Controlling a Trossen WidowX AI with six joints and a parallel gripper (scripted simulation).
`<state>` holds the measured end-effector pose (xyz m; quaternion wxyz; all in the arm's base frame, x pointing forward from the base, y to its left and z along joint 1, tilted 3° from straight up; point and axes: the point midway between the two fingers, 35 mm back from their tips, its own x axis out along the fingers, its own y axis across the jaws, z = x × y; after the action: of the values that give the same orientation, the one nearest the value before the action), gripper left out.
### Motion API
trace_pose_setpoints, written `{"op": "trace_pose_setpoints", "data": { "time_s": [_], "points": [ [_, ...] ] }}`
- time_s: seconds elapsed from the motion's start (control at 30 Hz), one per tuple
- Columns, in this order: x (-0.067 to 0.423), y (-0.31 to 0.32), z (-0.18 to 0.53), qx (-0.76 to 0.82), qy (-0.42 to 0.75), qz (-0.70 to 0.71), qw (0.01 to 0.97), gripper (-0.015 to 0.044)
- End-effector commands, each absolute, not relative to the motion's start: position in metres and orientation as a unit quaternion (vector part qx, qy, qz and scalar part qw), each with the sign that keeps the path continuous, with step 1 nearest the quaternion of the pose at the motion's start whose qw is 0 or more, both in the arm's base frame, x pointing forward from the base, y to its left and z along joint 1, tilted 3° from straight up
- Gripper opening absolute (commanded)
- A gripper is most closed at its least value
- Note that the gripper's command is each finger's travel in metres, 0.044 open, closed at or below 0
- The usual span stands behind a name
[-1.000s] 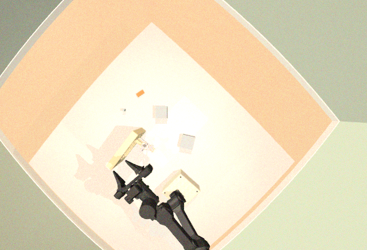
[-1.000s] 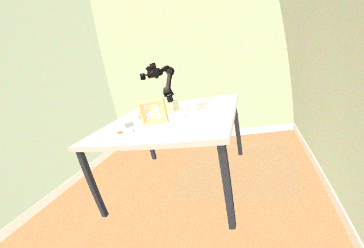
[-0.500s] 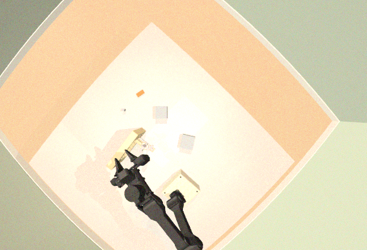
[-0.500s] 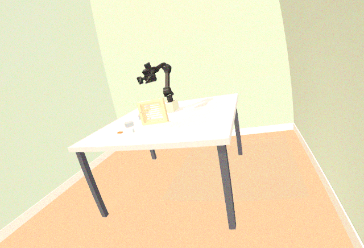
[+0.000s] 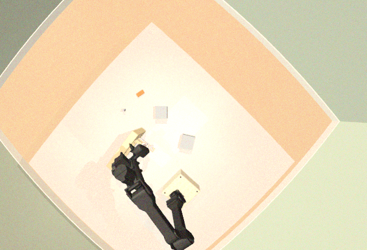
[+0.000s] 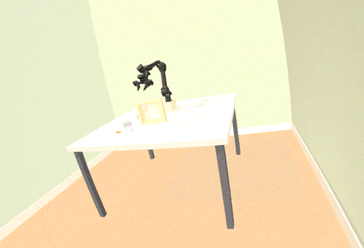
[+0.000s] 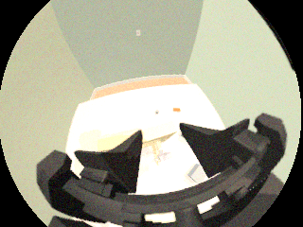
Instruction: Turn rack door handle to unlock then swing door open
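Note:
The pale yellow rack frame (image 5: 138,132) (image 6: 163,111) (image 7: 113,142) stands upright on the white table (image 5: 225,140) (image 6: 194,130). Slats show inside it in the exterior view. Small pale parts (image 5: 149,145) (image 7: 157,152) show beside the frame, on its arm-base side. They are washed out, so I cannot tell the door's angle or the handle's turn. My gripper (image 5: 126,149) (image 6: 141,89) (image 7: 161,129) is partly open and empty, pointing downward, with its fingertips well above the rack. It touches neither rack nor table.
Two grey blocks (image 5: 160,112) (image 5: 187,141) stand on the arm-base side of the rack. An orange piece (image 5: 140,93) (image 6: 118,132) (image 7: 176,110) and a tiny grey item (image 5: 123,110) (image 7: 157,112) lie beyond the rack. The arm's base block (image 5: 189,186) (image 6: 171,106) is close by.

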<state>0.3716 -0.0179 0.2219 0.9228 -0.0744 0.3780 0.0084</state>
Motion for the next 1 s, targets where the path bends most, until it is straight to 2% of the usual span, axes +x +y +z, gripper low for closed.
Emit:
{"op": "trace_pose_setpoints", "data": {
  "time_s": [0.0,0.77,0.97],
  "points": [
    [0.372,-0.023,0.207,-0.083,0.437,0.011,0.895,0.0283],
    [0.348,-0.042,0.159,-0.095,0.681,0.054,0.724,0.0283],
    [0.344,-0.043,0.156,-0.095,0.703,0.061,0.702,0.0283]
  ]
}}
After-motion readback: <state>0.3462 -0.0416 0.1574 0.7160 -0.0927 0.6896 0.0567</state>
